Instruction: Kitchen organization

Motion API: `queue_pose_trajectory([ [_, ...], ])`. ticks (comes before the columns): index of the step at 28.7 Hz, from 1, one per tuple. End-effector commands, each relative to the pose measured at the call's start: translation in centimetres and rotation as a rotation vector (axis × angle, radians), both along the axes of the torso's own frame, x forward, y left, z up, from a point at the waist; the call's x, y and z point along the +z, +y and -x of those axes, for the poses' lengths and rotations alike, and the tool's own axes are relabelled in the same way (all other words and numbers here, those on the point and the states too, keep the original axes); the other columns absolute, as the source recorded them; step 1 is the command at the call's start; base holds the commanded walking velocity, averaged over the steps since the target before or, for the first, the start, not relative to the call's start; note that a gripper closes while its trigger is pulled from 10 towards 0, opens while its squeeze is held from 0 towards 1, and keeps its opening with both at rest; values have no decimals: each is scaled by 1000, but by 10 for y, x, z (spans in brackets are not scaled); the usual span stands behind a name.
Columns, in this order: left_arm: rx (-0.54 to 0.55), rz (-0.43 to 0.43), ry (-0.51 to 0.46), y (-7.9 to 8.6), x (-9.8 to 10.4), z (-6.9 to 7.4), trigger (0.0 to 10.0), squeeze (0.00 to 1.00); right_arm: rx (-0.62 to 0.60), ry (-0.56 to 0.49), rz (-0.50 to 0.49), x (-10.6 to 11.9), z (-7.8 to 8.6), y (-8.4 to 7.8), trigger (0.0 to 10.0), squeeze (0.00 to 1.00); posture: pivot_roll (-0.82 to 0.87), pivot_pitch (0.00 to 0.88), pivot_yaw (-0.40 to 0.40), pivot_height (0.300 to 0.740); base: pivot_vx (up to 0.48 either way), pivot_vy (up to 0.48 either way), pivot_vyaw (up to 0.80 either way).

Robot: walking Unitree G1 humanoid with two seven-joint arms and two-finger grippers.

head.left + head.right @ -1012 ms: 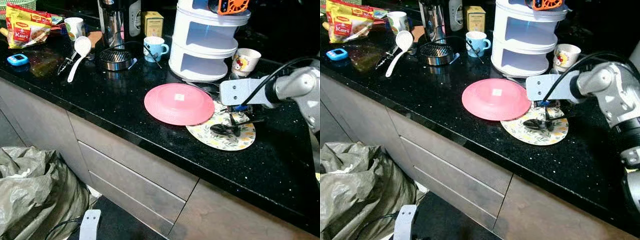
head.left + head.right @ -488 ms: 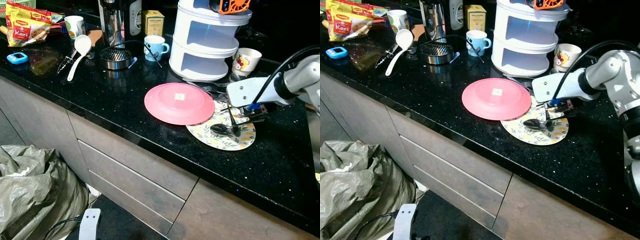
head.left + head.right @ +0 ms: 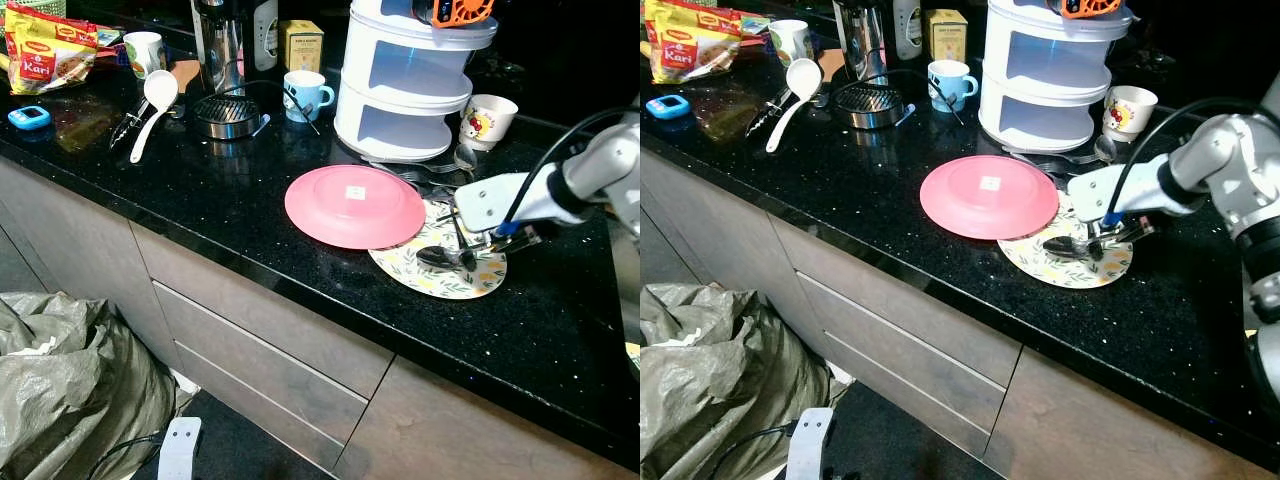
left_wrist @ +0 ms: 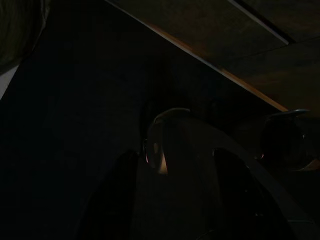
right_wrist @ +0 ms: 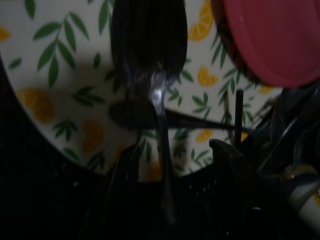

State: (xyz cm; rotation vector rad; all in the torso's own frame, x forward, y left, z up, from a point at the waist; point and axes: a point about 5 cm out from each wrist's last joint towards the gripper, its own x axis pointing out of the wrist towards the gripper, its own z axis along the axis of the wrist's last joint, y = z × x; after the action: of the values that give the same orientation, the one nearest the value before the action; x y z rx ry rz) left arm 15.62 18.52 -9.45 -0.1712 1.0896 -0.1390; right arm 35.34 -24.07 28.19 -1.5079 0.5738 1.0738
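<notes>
While the spoon lies on the floral plate, its handle running between the parted fingers of the right gripper, a skewed close could skate it off or nudge the overlapping pink plate. Counter edge near; open granite lies rightward. The left gripper hangs idle, fingers apart.

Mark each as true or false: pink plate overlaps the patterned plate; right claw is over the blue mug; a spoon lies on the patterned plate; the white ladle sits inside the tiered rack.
1. The pink plate overlaps the patterned plate: true.
2. The right claw is over the blue mug: false, it is over the patterned plate.
3. A spoon lies on the patterned plate: true.
4. The white ladle sits inside the tiered rack: false, it lies on the counter.
</notes>
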Motion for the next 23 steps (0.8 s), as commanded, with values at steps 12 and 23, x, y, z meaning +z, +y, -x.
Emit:
queue_pose_trajectory([
  [12,-1,13,3,-5,-1,0,10000,0,37,23,49,-14,-1,12,3725,0,19,38,-44,740,0,0,0],
  [23,-1,18,-1,-6,0,-1,10000,0,59,36,41,-18,2,21,10000,431,18,40,-45,740,0,0,0],
])
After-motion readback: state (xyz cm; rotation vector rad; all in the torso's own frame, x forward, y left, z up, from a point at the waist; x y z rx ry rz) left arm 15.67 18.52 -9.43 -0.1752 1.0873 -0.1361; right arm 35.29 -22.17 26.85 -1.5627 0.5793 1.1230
